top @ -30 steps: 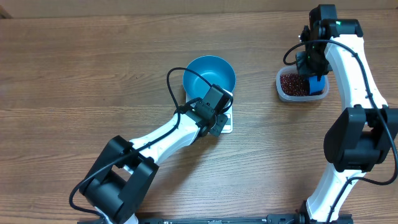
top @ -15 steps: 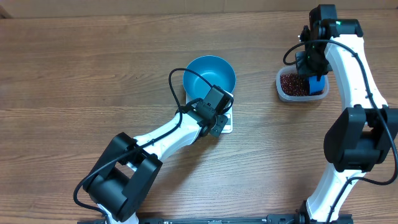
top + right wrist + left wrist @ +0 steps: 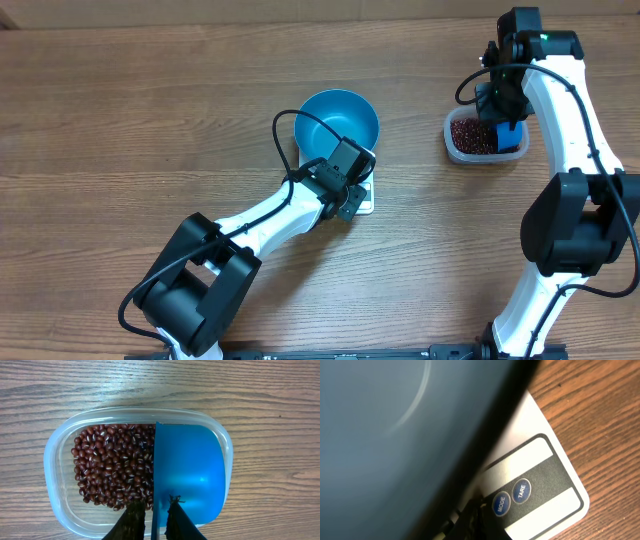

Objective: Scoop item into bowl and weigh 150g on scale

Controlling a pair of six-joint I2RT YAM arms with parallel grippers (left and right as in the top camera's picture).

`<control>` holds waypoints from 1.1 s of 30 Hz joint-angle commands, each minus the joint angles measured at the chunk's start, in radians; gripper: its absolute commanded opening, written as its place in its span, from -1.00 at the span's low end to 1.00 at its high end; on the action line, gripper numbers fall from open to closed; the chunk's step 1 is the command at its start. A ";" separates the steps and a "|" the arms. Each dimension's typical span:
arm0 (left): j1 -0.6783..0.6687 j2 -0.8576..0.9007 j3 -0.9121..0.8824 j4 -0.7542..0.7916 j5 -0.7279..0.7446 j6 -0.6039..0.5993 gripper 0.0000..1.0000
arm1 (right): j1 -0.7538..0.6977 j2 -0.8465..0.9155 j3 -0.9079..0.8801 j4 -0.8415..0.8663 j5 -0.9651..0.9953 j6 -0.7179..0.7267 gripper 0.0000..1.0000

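The bright blue bowl (image 3: 340, 118) stands on the white scale (image 3: 365, 202). In the left wrist view the bowl (image 3: 395, 435) fills the upper left, and the scale (image 3: 520, 425) shows its MODE and TARE buttons. My left gripper (image 3: 472, 520) is shut, its tips resting on the panel just beside the MODE button; overhead, the left gripper (image 3: 348, 190) sits at the scale's near edge. The red-brown beans (image 3: 110, 465) lie in a clear tub (image 3: 55, 485). My right gripper (image 3: 155, 517) is shut on a small blue scoop (image 3: 190, 470) that rests in the tub's right half.
The clear tub (image 3: 450, 142) with the beans (image 3: 466, 132) stands at the back right, with the right gripper (image 3: 503, 115) and the scoop (image 3: 511, 138) over it. A black cable (image 3: 285, 130) loops beside the bowl. Bare wooden table (image 3: 150, 120) surrounds everything.
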 commanded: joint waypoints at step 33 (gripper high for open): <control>-0.007 0.080 0.030 -0.056 -0.047 -0.037 -0.92 | -0.008 0.009 -0.011 0.006 -0.006 0.002 -0.68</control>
